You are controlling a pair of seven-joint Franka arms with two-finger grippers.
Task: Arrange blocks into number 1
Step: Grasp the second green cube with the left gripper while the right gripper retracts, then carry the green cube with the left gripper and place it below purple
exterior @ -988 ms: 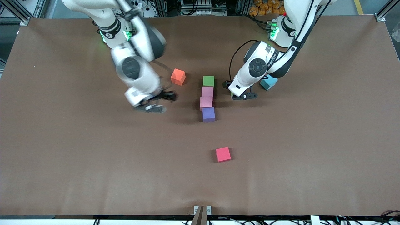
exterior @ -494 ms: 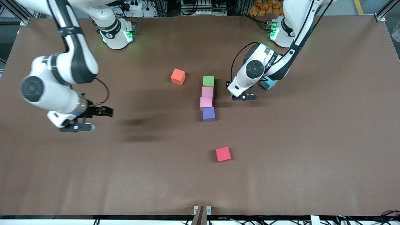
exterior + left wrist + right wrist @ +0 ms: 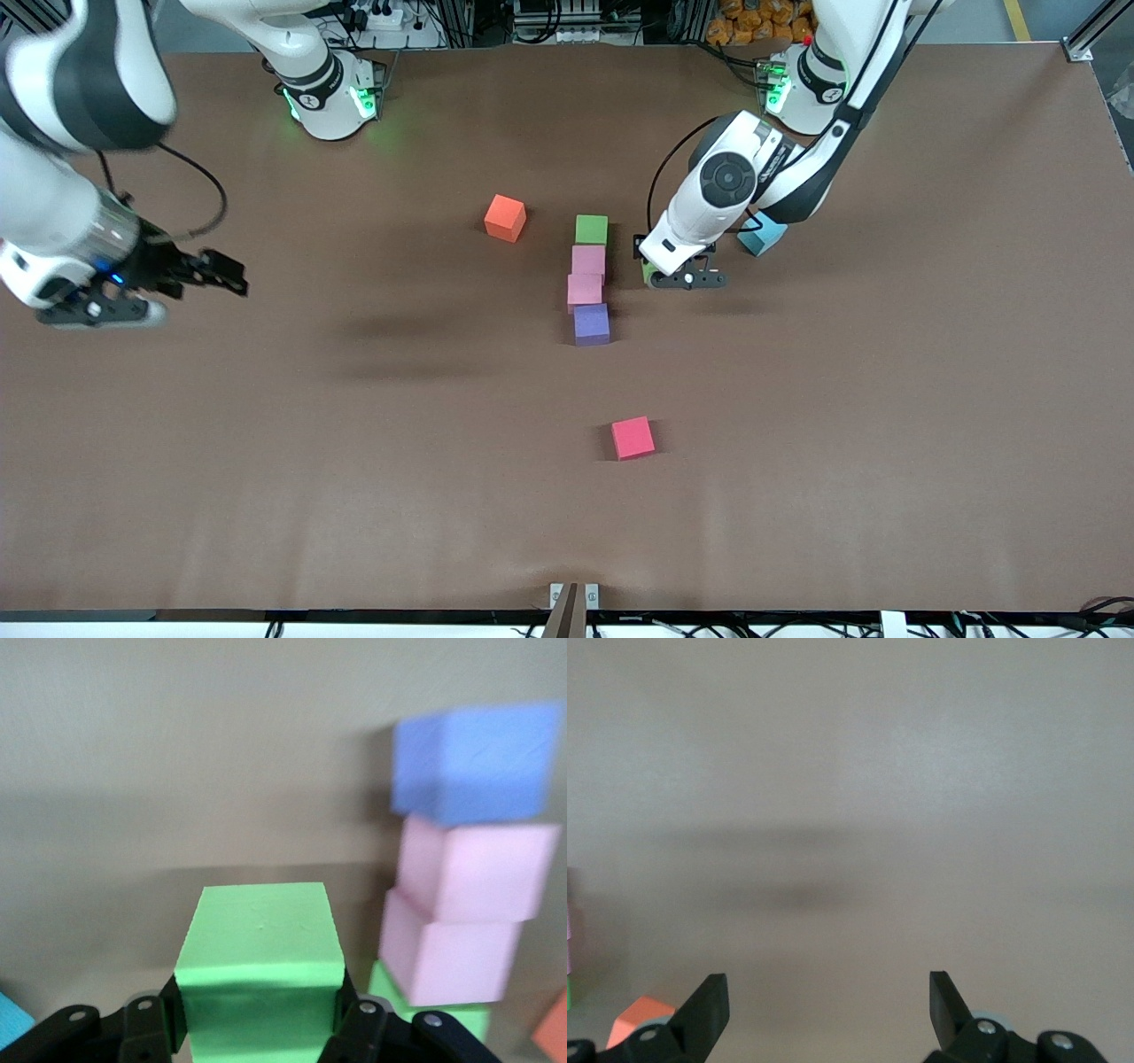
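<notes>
From the front, four blocks make a column in the middle of the table point(image 3: 266, 496): a green block point(image 3: 591, 229) farthest from the camera, then two pink blocks point(image 3: 587, 260) touching, then the purple block point(image 3: 591, 323) nearest. This is the stem of the 1. The left gripper point(image 3: 684, 276) is low just beside the column, toward the left arm's end. The right gripper point(image 3: 133, 288) is moving away toward its own end, over bare table.

In the left wrist view, the claw is closing on the second green block point(image 3: 260, 958), with the column close by.

In the right wrist view, the claw stands open and empty.

I judge that one block is left to place.
</notes>
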